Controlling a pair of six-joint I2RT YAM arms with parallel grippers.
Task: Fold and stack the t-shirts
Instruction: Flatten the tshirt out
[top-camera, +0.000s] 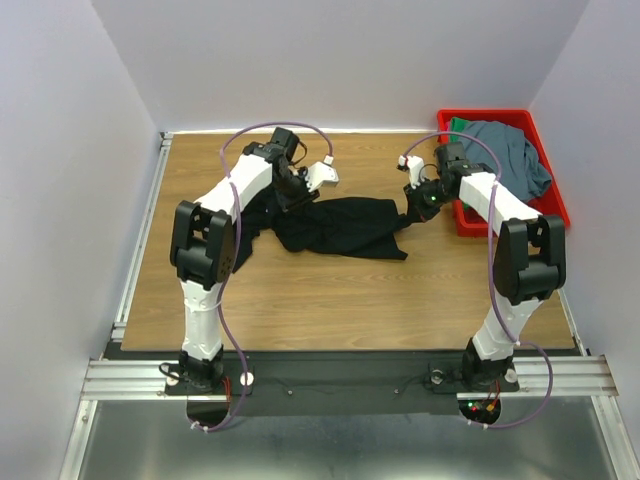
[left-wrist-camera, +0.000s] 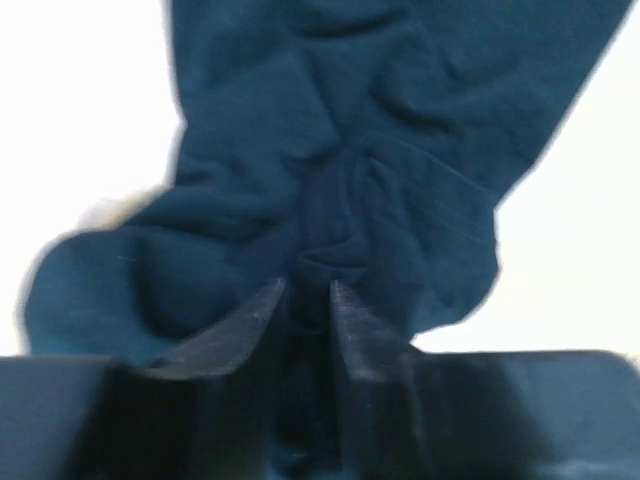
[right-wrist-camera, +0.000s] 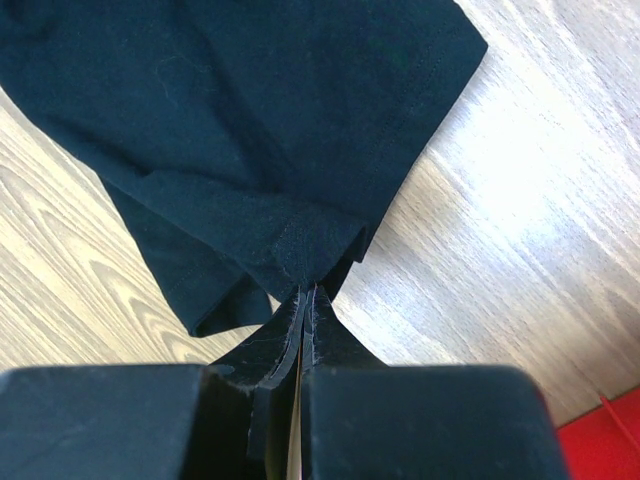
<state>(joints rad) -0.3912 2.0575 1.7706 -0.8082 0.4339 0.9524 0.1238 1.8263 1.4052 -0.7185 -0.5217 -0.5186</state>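
Across the middle of the wooden table (top-camera: 330, 290) lies the black t-shirt (top-camera: 340, 228), crumpled and stretched from left to right, with one part trailing towards the lower left of the top view and a flap reaching the lower right.

The left gripper (top-camera: 293, 192) is down at the shirt's upper left end. In its wrist view the two fingers (left-wrist-camera: 245, 325) stand slightly apart with a narrow gap between them, and a bunched fold of dark cloth sits right at their tips. Whether any cloth is caught in the gap cannot be told, as that view is blurred and overexposed.

The right gripper (top-camera: 413, 203) is at the shirt's upper right end. Its fingers (right-wrist-camera: 285, 335) are pressed together and pinch a stitched edge of the black cloth, which spreads away from the tips over the wood grain into the upper left of that frame.

The red bin (top-camera: 495, 113) stands in the upper right of the top view, at the table's far right corner. It holds the grey-blue t-shirt (top-camera: 512, 150), heaped loosely and draped over the right rim, and the green t-shirt (top-camera: 458, 125), of which only a small patch shows at the bin's upper left corner.
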